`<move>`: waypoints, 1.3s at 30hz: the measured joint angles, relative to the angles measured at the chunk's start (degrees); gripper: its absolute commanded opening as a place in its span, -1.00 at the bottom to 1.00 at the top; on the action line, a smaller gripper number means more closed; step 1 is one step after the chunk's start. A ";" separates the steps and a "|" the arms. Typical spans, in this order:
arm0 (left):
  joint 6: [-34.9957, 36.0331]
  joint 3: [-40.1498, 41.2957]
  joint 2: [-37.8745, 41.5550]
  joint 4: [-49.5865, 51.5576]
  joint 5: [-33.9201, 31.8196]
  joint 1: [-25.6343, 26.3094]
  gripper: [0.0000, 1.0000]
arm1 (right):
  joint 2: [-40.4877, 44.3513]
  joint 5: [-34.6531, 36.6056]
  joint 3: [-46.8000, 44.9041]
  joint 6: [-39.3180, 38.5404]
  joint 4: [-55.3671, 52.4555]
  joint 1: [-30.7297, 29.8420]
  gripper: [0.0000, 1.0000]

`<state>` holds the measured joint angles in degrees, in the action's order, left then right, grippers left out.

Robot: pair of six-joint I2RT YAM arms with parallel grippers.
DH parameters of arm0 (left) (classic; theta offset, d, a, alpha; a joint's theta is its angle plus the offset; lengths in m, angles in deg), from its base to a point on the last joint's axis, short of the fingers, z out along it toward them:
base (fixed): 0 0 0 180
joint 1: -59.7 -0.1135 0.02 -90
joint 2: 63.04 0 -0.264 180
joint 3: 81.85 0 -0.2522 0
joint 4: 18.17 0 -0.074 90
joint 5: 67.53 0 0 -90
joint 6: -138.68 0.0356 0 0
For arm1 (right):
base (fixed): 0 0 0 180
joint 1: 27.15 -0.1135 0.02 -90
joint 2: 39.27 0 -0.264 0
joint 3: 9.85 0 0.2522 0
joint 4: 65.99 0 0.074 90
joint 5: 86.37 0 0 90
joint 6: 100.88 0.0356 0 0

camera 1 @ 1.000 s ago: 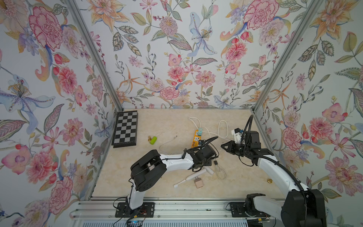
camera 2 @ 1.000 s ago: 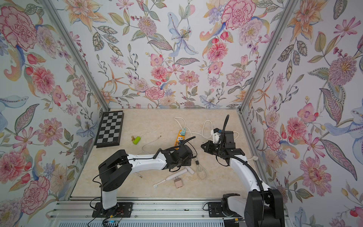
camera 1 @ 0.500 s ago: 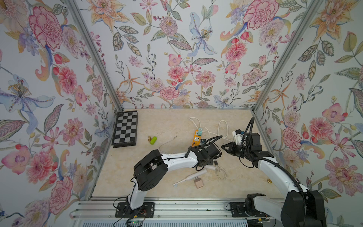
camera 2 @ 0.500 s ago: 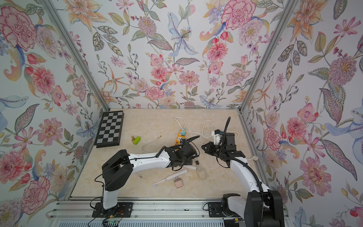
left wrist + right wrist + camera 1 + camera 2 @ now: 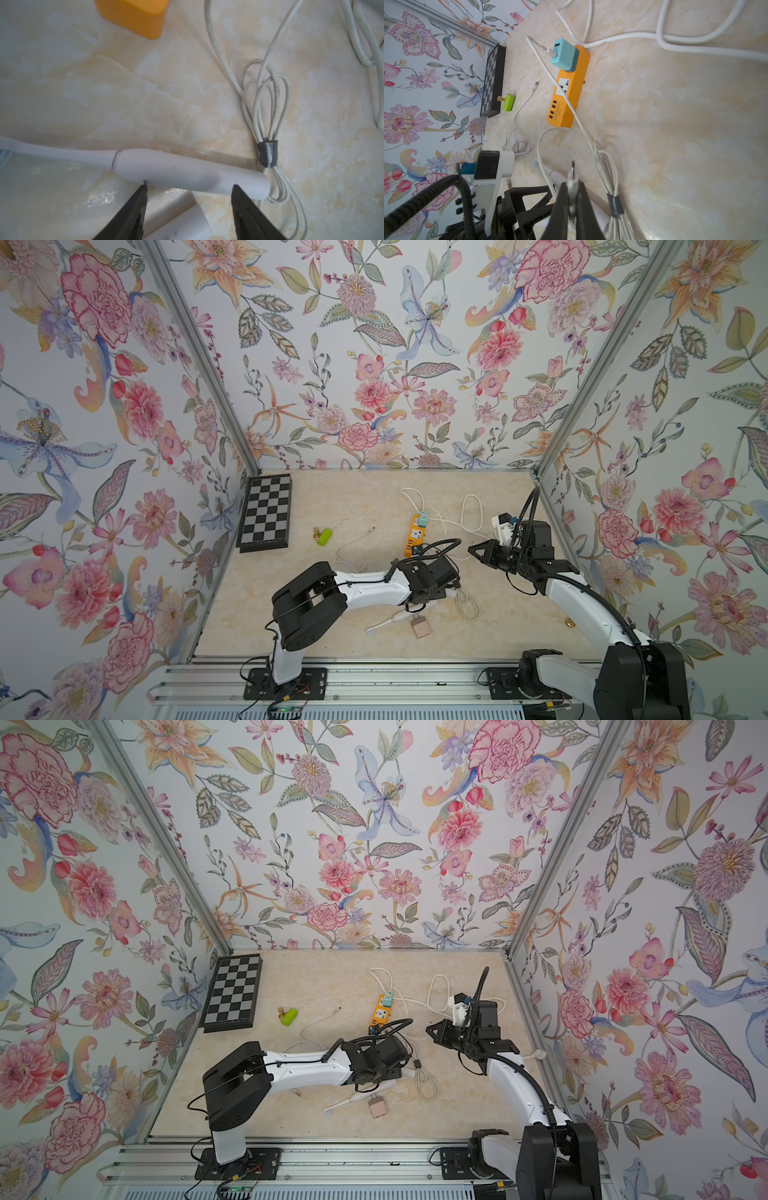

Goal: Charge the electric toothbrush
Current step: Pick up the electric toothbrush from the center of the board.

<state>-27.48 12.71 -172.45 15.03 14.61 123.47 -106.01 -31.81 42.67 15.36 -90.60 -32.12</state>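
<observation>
Toothbrush [image 5: 386,621] lies flat on the table [image 5: 340,506], lower centre in both top views, head toward lower left, its handle partly under the left gripper [image 5: 189,185]. That gripper's jaws stand spread, tips at the handle's edge, not clamping it. A tied cable coil [image 5: 268,153] touches the handle's end. Power strip [image 5: 416,536] sits above, centre frame. Right gripper [image 5: 572,184], centre right, is pinched tight on a plug [image 5: 572,169].

toothbrush [image 5: 176,172]: wht, lying flat on table | chg cable [image 5: 268,154]: wht, bundled, by its base
</observation>
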 measured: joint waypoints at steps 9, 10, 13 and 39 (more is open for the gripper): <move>-1.03 -1.77 -3.26 -0.92 0.11 -0.15 0.27 | 0.00 -0.20 0.00 0.00 0.02 1.01 -1.00; -1.07 -1.90 -3.50 -0.85 0.07 -0.28 0.25 | 0.00 -0.22 0.00 -0.02 0.02 1.01 -1.00; -0.96 -3.15 -4.13 0.28 0.07 -0.57 0.16 | 0.00 -0.50 0.00 0.00 0.02 1.11 -1.00; 2.75 -4.52 -6.73 3.21 -6.05 -8.59 -0.36 | 0.07 -1.20 0.00 0.68 2.89 1.29 -1.00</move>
<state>-24.73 8.18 -179.18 18.25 8.56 114.88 -105.95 -33.01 42.67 16.04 -87.72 -30.83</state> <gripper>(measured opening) 0.334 0.080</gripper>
